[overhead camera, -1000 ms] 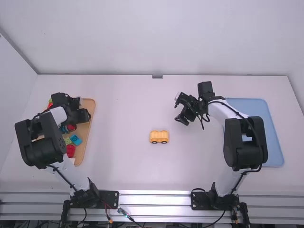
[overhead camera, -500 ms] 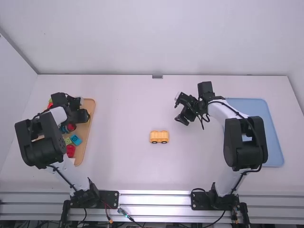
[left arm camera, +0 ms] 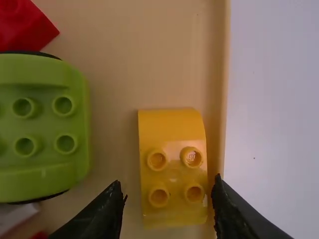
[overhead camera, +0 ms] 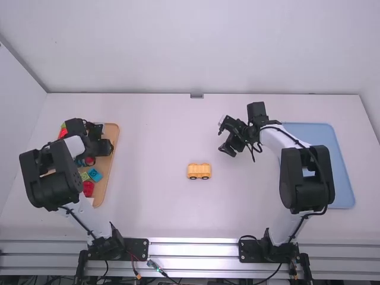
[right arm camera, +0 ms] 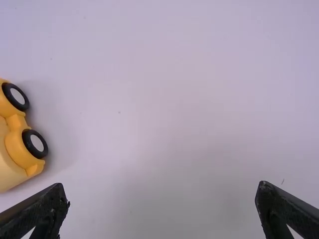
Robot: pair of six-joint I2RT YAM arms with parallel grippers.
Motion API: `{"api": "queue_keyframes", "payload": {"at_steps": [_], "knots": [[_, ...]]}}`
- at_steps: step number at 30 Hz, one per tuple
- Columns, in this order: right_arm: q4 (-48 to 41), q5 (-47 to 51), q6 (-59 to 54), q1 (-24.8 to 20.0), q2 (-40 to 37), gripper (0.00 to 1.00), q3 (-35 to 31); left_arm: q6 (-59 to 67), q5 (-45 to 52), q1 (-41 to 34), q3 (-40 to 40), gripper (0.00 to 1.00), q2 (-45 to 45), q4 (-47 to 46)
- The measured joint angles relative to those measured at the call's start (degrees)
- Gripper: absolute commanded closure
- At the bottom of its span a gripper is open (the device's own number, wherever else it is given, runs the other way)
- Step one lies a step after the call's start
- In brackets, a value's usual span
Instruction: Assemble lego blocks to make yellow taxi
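While hovering with left gripper [overhead camera: 105,146] spread open over yellow block [left arm camera: 173,167] in tan tray [overhead camera: 111,130], near green block [left arm camera: 42,127]; holding right gripper [overhead camera: 228,149] open between blue tray [overhead camera: 314,132] and yellow car base [overhead camera: 199,171].

A plain white back wall [overhead camera: 202,47] rises behind the white surface [overhead camera: 142,142], with pale side walls at the left [overhead camera: 16,119] and right [overhead camera: 373,110]. A small grey fitting [overhead camera: 196,95] sits midway along the surface's far edge. Ridged silver metal rails [overhead camera: 202,250] line the near edge. The light is soft, leaving faint shadows.
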Motion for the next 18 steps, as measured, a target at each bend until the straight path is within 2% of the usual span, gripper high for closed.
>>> {"api": "queue_keyframes", "payload": {"at_steps": [6,11,14,16,18], "knots": [[-0.04,0.02,0.26,0.00,0.00,0.01,0.00,0.61,-0.17,0.00,-1.70,0.55,0.00,3.65],[-0.09,0.02,0.22,0.00,0.00,0.01,0.00,0.66,-0.44,0.02,-3.91,0.59,-0.02,6.73],[-0.04,0.00,0.20,0.00,0.00,0.01,0.00,0.63,-0.46,0.00,-3.91,0.64,-0.02,6.75],[-0.09,0.00,0.02,0.00,0.00,0.01,0.00,0.44,-0.42,0.00,-3.91,0.72,-0.02,6.82],[-0.09,0.02,0.26,0.00,0.00,0.01,0.00,0.39,-0.44,0.00,-3.91,0.75,-0.02,6.95]]}}
